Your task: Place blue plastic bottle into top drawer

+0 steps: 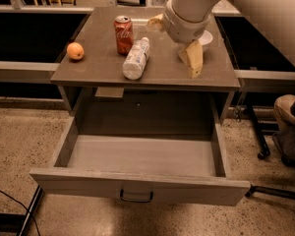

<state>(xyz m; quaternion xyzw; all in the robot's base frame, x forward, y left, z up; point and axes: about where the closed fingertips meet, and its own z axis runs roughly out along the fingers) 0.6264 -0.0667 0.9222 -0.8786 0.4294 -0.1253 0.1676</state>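
The blue plastic bottle (136, 58) lies on its side on the table top, its white cap pointing away from me, just right of a red soda can (123, 34). The top drawer (140, 157) is pulled fully out below the table and nothing lies in it; its dark handle (136, 197) is at the centre of the front panel. My gripper (192, 63) hangs from the big white arm over the right part of the table top, right of the bottle and apart from it, holding nothing that I can see.
An orange (75, 51) sits at the table's left side. A white bowl (205, 37) stands behind the gripper at the right. A person's knee (288, 113) and a chair base (265, 154) are at the right. A cable (10, 198) runs across the floor at the lower left.
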